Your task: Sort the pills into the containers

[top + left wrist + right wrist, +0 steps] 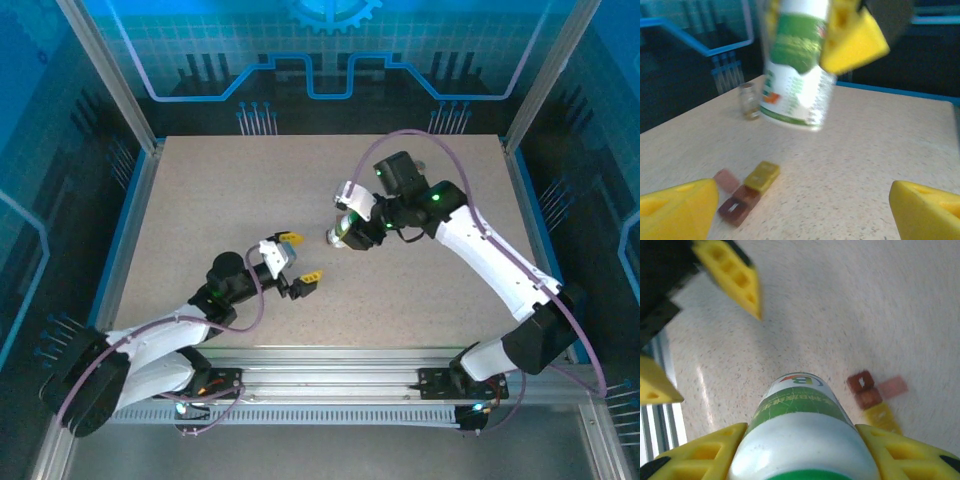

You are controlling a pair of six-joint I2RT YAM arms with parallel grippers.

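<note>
right gripper is clamped on the white bottle just right of centre in the top view. in the right wrist view we see its yellow fingers pressed on both sides of the bottle at the bottom of the frame, green label facing up, far end pointing at the table. left gripper sits lower left of it, jaws apart with nothing between them. in the left wrist view its two fingers show in the bottom corners with table and the small dark red and yellow boxes between. the bottle hangs tilted at top centre there, clear of the table. dark red box and yellow box lie touching in a row at lower left of that frame, on the table, below the bottle. a pale pink flat piece lies just beside them and a small glass vial stands further back. in the right wrist view the dark red box and yellow box sit at right of the bottle, pink piece beside them. we cannot tell if any pills are in the boxes, too blurred.
</note>
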